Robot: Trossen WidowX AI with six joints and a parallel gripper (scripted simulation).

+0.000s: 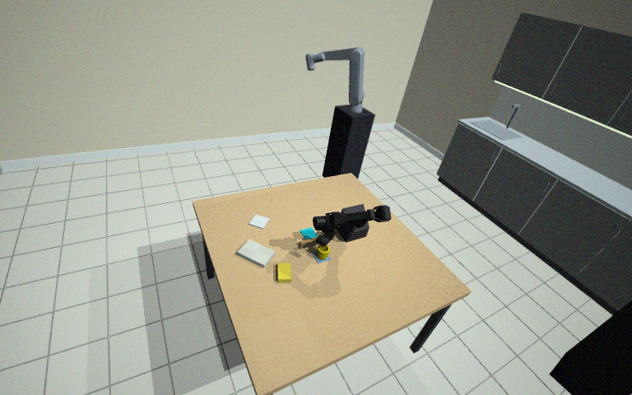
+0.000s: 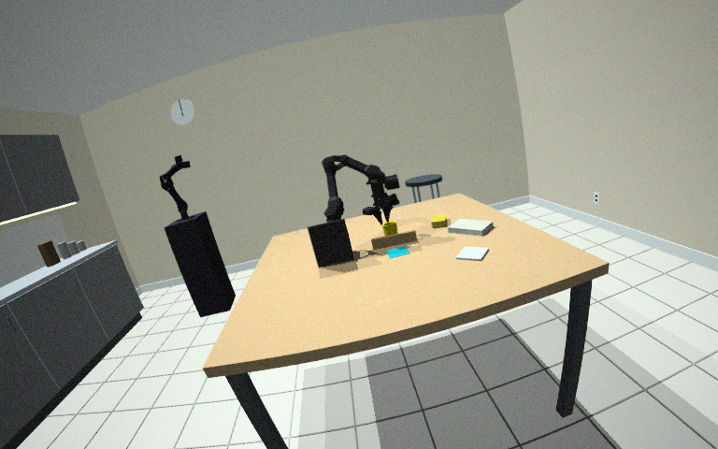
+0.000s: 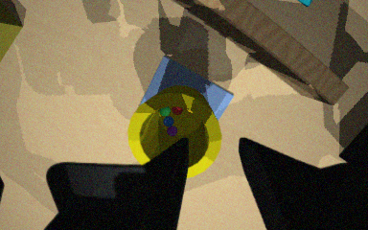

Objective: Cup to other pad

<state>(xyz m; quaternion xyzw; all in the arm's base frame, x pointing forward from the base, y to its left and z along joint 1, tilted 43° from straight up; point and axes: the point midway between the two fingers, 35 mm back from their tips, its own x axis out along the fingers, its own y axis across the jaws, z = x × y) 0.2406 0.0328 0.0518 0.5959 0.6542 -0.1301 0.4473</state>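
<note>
Wrist view: yellow cup (image 3: 174,131) sat upright on blue pad (image 3: 189,91), marbles (image 3: 169,118) loose inside. Gripper (image 3: 211,158) part-open, holding nothing, one finger over the rim. Looked rigid, light, tippy; best gripped across the wall, kept level.

Top view: high, distant, angled down at the surface (image 1: 373,298). Exterior view: lower, opposite side. Wrist view: close, straight down. All share the surface.
</note>
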